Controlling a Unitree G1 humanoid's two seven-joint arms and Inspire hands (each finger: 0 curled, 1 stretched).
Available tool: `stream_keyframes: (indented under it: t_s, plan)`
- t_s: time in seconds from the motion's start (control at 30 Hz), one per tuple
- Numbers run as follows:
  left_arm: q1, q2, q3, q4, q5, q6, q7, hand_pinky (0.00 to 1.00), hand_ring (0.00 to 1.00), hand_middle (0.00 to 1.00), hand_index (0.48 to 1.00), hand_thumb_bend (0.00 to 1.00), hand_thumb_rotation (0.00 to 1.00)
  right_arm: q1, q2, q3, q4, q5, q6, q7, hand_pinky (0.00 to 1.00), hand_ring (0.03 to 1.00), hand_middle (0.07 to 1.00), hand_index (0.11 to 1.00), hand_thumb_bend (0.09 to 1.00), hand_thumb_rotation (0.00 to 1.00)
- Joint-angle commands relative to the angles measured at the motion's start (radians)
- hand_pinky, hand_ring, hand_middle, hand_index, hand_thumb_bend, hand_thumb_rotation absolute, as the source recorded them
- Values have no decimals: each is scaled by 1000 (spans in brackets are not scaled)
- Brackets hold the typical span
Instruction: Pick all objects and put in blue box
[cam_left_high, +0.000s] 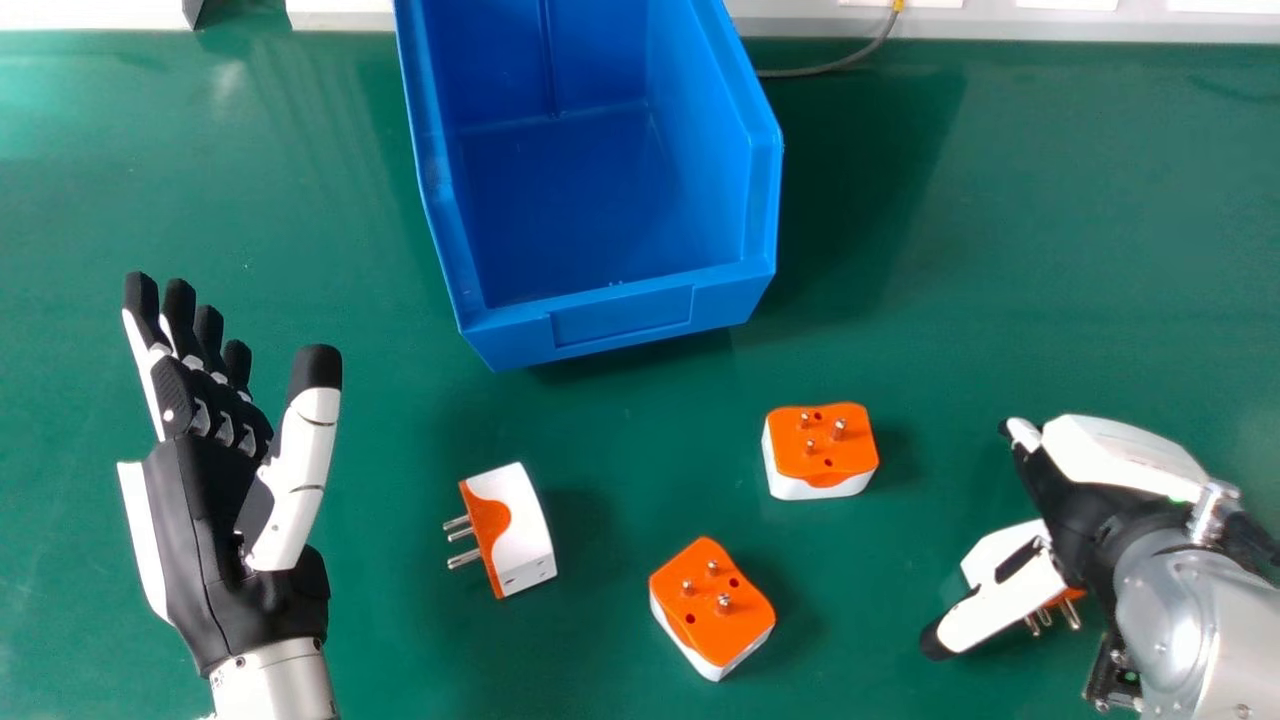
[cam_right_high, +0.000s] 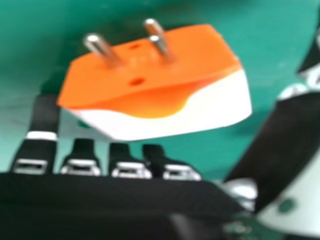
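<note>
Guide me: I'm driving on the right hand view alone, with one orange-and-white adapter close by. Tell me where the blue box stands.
Observer: In the head view, the blue box stands ahead and to the left of the right hand.
Operator: Count me the adapters besides mine.
Observer: Three: one adapter and a second lie pins up; a third rests on its side, pins toward the left hand.

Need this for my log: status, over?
Left robot hand open. Right robot hand open at plug adapter, no grip. Second adapter between it and blue box.
</note>
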Motion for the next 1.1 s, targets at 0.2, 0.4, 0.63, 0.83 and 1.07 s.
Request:
stream_keyframes:
  t_s: [0.2, 0.4, 0.63, 0.83, 1.07]
  plan:
    - [-14, -36, 2, -12, 5, -14, 4, 1000, 1000, 1000, 1000, 670, 395, 9, -3, -7, -26, 19, -11, -54, 456, 667, 741, 907, 1000, 325]
    - [-20, -39, 1, -12, 6, -14, 6, 1000, 1000, 1000, 1000, 666, 396, -26, 18, 5, 1, -34, 41, -32, 281, 435, 543, 843, 1000, 303]
    - [-26, -38, 2, -7, 1, -18, 5, 1000, 1000, 1000, 1000, 662, 394, -50, 28, 13, 10, -76, 87, 7, 218, 352, 475, 806, 989, 271]
    - [-28, -38, 2, -8, -12, -15, -3, 1000, 1000, 1000, 1000, 663, 394, -18, 18, 15, -7, -78, 70, -30, 198, 325, 454, 756, 974, 241]
    - [-24, -36, 3, -9, -1, -21, -1, 1000, 1000, 1000, 1000, 664, 393, 3, 5, 27, -16, -112, 41, -20, 187, 312, 458, 702, 886, 193]
